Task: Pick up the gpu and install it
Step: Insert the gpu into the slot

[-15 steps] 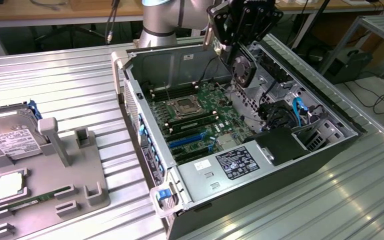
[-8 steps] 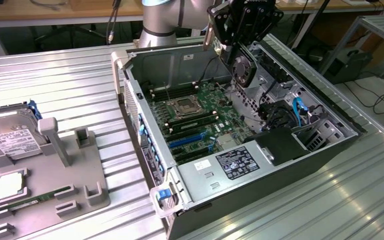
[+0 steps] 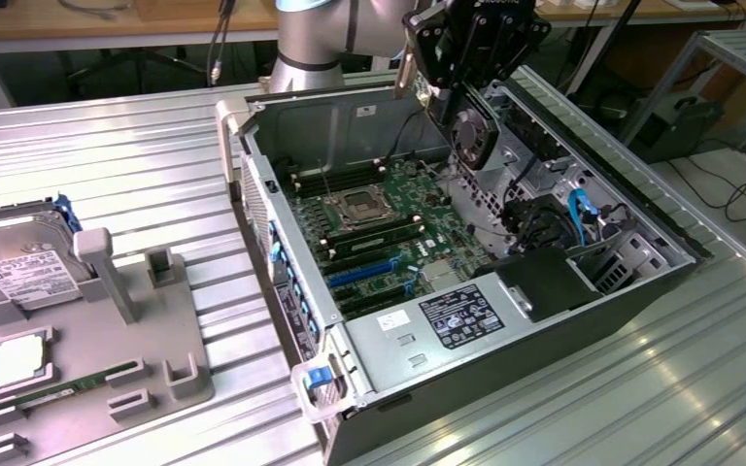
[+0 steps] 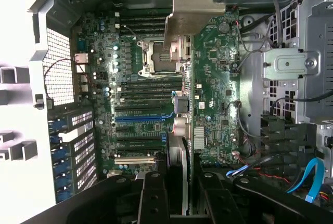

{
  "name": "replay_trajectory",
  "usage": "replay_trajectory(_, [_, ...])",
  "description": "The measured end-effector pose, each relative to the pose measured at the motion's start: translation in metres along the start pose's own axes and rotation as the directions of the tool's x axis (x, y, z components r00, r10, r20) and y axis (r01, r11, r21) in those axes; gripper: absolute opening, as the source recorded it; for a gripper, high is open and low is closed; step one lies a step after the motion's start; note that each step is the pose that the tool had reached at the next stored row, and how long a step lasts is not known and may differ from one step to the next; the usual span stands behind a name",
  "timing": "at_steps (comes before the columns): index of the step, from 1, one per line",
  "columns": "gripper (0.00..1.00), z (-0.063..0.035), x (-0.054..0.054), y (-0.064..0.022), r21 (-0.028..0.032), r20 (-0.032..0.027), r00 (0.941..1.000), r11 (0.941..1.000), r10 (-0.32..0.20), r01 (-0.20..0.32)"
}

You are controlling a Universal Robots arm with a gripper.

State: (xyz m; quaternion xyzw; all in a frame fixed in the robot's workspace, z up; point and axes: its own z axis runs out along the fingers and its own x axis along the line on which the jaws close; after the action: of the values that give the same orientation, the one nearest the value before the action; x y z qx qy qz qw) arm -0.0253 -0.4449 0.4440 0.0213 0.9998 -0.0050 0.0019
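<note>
Over open case (image 3: 250, 184): gpu (image 3: 477, 134) pinched in gripper (image 3: 474, 92), not seated in any slot.
Jaws partly closed, clamped on both faces of card, fingers (image 4: 151, 198) dark, one to each side. Fan face of gpu showing in exterior view, card hanging upright near far end of case, above motherboard (image 3: 387, 218). Seen edge-on from wrist: gpu (image 4: 195, 104) between fingers of gripper (image 4: 184, 203), silver bracket (image 4: 187, 11) at end away from them, over CPU socket (image 4: 151, 57). Blue slots (image 4: 136, 114) bare. On exterior view's left, well apart: grey tray (image 3: 166, 388) with hard drive (image 3: 23, 267) and RAM stick (image 3: 69, 386).
</note>
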Motion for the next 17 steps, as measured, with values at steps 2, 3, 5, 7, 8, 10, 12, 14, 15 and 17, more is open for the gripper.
replay_trajectory(2, [0.28,0.0000,0.0000,0.0000,0.0000,0.0000,1.0000,1.0000,-0.003,0.003])
replay_trajectory(3, [0.28,0.0000,0.0001,0.0000,0.0000,0.0001,1.0000,1.0000,-0.010,0.010])
replay_trajectory(5, [0.28,0.0000,0.0004,0.0000,0.0000,0.0002,0.9997,0.9997,-0.026,0.026])
replay_trajectory(7, [0.28,0.0000,0.0008,0.0000,-0.0001,0.0004,0.9991,0.9991,-0.044,0.044])
replay_trajectory(8, [0.28,0.0000,0.0010,0.0000,-0.0002,0.0005,0.9987,0.9987,-0.052,0.052])
replay_trajectory(10, [0.28,0.0000,0.0016,0.0000,-0.0002,0.0007,0.9977,0.9977,-0.067,0.067])
replay_trajectory(12, [0.28,0.0000,0.0022,-0.0001,-0.0003,0.0009,0.9959,0.9959,-0.091,0.091])
replay_trajectory(14, [0.28,0.0000,0.0027,-0.0001,-0.0004,0.0011,0.9937,0.9937,-0.112,0.112])
replay_trajectory(15, [0.28,0.0000,0.0030,-0.0001,-0.0004,0.0013,0.9915,0.9915,-0.130,0.130])
replay_trajectory(17, [0.28,0.0000,0.0035,-0.0001,-0.0005,0.0016,0.9881,0.9881,-0.154,0.154])
